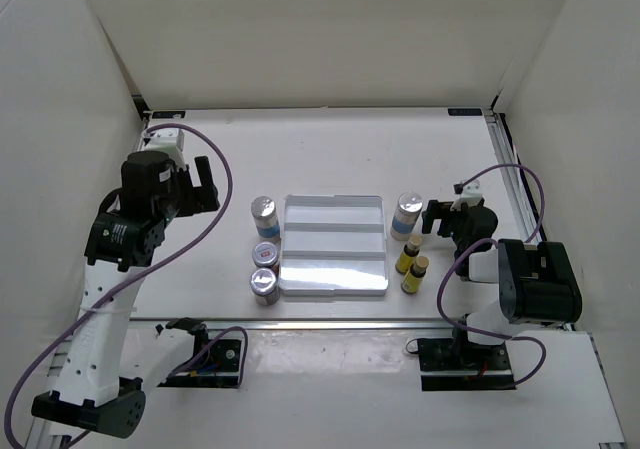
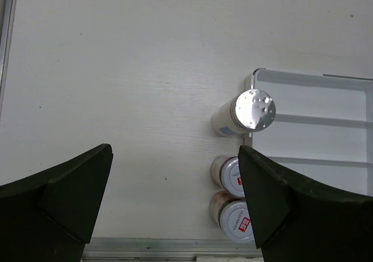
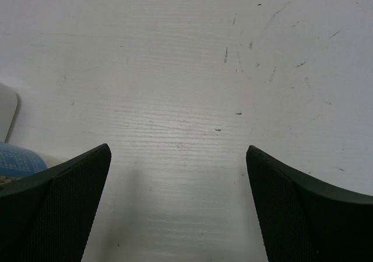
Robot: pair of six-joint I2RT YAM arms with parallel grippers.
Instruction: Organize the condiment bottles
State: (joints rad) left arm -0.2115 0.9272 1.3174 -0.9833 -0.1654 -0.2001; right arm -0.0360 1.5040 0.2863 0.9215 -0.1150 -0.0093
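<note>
A white ridged tray point(image 1: 333, 244) lies at the middle of the table point(image 1: 330, 149), none of the six condiment bottles in it. Along its left edge stand three in a row: the left tall bottle point(image 1: 263, 214), silver-capped, at the far corner, then the far jar point(image 1: 265, 254) and the near jar point(image 1: 264, 285), both short, with silver lids and reddish labels. The left wrist view shows the tall one hard against the tray's corner, though whether they touch cannot be told. On the right side the right tall bottle point(image 1: 406, 215) stands just beside the tray's far corner, with the far yellow bottle point(image 1: 408, 254) and the near yellow bottle point(image 1: 415, 274), both tan-capped, close together nearer the arms. The left gripper point(image 1: 205, 184) hangs raised above bare table, well to the left of its row, its fingers point(image 2: 70, 198) spread wide and grasping nothing. The right gripper point(image 1: 432, 217) sits low, just beside the right tall bottle, its fingers point(image 3: 64, 209) likewise parted and empty. A blue patch at the left edge of its wrist view is probably that bottle's label.
</note>
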